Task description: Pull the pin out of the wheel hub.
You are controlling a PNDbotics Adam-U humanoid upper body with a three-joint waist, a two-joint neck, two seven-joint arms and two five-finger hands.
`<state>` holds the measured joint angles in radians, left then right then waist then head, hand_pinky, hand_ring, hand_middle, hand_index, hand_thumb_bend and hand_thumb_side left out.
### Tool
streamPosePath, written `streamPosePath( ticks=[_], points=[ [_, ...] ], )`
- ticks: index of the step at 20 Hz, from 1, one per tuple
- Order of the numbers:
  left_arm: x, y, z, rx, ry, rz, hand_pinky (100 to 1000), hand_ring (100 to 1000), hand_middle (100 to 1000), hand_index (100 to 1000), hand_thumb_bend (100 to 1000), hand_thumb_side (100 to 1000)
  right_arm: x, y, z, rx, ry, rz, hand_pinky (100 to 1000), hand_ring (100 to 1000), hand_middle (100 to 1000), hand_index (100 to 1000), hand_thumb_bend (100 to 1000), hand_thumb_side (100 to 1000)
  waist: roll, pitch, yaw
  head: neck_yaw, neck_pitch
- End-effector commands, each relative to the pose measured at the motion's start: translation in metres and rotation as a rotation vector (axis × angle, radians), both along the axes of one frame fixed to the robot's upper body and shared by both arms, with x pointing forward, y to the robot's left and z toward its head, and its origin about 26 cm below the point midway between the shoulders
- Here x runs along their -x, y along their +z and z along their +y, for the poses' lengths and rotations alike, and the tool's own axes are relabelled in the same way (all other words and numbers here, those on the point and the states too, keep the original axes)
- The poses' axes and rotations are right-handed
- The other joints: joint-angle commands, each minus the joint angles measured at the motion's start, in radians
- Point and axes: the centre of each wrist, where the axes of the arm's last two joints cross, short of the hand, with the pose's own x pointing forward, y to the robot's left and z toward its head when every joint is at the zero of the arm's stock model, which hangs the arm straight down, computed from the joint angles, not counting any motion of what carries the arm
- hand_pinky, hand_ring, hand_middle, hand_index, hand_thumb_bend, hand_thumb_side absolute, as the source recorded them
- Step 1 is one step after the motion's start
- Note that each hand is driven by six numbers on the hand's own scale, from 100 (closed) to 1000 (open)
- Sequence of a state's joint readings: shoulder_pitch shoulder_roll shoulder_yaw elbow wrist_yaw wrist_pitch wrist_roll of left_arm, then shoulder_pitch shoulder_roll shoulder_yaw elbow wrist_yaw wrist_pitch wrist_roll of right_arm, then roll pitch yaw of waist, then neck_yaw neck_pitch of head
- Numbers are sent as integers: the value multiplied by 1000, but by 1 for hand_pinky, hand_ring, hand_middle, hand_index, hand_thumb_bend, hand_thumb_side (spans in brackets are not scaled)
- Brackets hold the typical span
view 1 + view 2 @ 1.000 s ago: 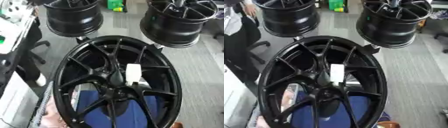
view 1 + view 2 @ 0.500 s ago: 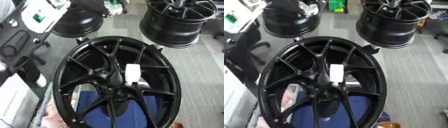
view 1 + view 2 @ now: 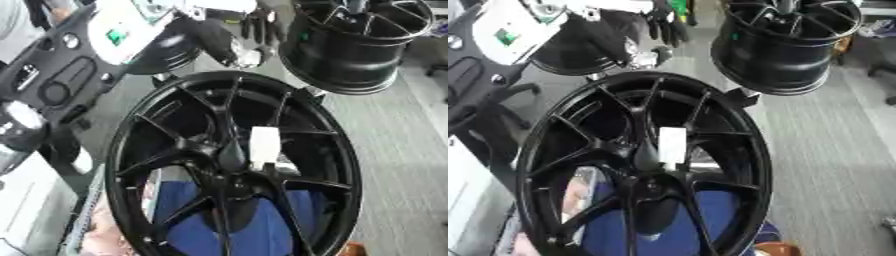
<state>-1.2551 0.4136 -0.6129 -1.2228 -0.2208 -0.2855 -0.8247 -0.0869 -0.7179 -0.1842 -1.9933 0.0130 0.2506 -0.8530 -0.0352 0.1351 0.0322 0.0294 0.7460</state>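
Above wheel's far rim, left hand (image 3: pixel 249 31)

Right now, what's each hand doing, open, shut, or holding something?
Left hand: near the view's top above the wheel, fingers look straight, so open, holding nothing.
Right hand: not in view.

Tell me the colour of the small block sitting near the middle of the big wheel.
White. The block stands out against the black wheel, clearest in the left eye view.
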Motion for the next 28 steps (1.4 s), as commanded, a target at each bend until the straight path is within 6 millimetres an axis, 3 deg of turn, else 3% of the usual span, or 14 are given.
streamPosePath(
  ticks=[1,7,14,15,20,28],
  points=[
    [2,20,6,-47,-28,-38,732,746,703,848,156,693,1,11,-3,12,-74,-12,843,697,589,727,100,111,0,-17,2,-6,3],
    [15,25,-2,-100,15,-97,755,759,716,844,252,665,1,9,-3,10,-75,-9,843,697,589,727,100,114,2,-26,6,-15,15],
    [25,21,-17,-126,61,-98,760,758,712,838,242,652,2,7,-3,5,-79,-1,843,697,588,727,100,118,3,-37,8,-15,23],
    [27,21,-18,-126,49,-96,768,768,725,843,239,573,2,7,-3,4,-79,-1,843,697,588,726,100,120,3,-37,8,-15,24],
    [26,17,-13,-151,-122,-121,794,792,754,853,307,347,2,6,-3,2,-78,-3,843,697,588,726,100,122,3,-37,6,-17,19],
    [2,0,12,-177,-314,-156,802,803,767,897,362,272,2,5,-3,-5,-73,-2,843,696,588,725,100,126,4,-32,4,-19,18]
  ],
)
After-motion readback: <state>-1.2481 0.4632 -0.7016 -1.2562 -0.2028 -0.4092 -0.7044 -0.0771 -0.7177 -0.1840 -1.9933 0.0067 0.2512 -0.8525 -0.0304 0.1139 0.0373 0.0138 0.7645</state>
